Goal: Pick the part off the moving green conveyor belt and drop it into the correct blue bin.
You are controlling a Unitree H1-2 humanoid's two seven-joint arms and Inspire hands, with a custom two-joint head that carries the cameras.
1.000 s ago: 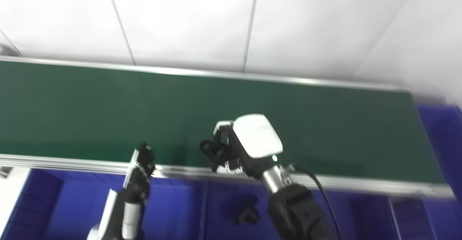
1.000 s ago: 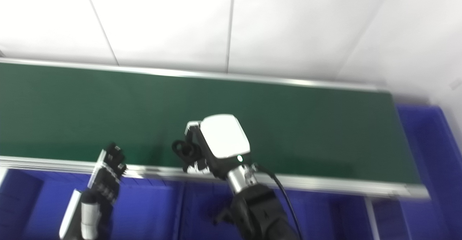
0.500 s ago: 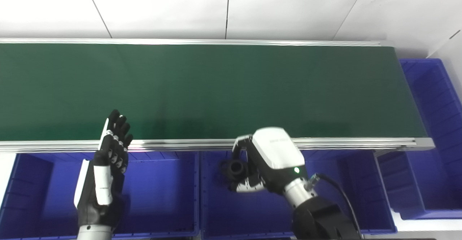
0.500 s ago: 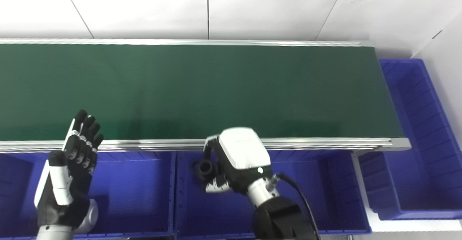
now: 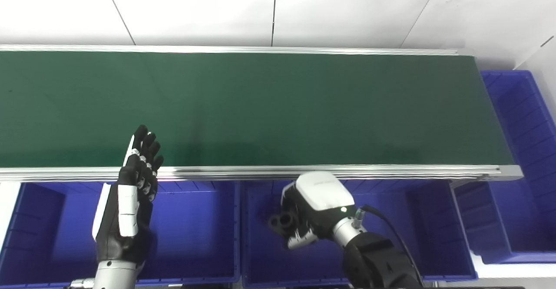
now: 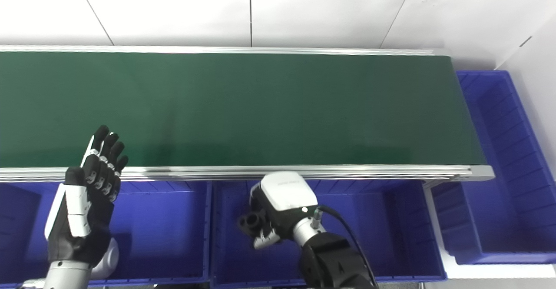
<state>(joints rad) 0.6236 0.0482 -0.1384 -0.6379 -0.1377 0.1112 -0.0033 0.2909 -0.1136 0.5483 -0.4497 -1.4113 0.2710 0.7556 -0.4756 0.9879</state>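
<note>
My right hand (image 5: 310, 208) hangs inside the middle blue bin (image 5: 260, 258), below the belt's near rail, and is shut on a small black part (image 5: 281, 222) with round holes; the part sticks out to the hand's left. In the right eye view the same part (image 6: 250, 223) sits at the left of the right hand (image 6: 278, 206). The green conveyor belt (image 5: 260, 106) carries nothing that I can see. My left hand (image 5: 130, 197) is raised upright with fingers apart over the left blue bin (image 5: 195, 237), fingertips reaching the belt's rail, holding nothing.
A row of blue bins runs along the belt's near side, and another blue bin (image 5: 525, 158) stands at the belt's right end. An aluminium rail (image 5: 391, 170) edges the belt. A white panelled wall stands beyond.
The camera tilted down at first. Since then my right hand has carried the black part from over the belt, past the rail, and down lower into the middle bin. The left hand barely moved.
</note>
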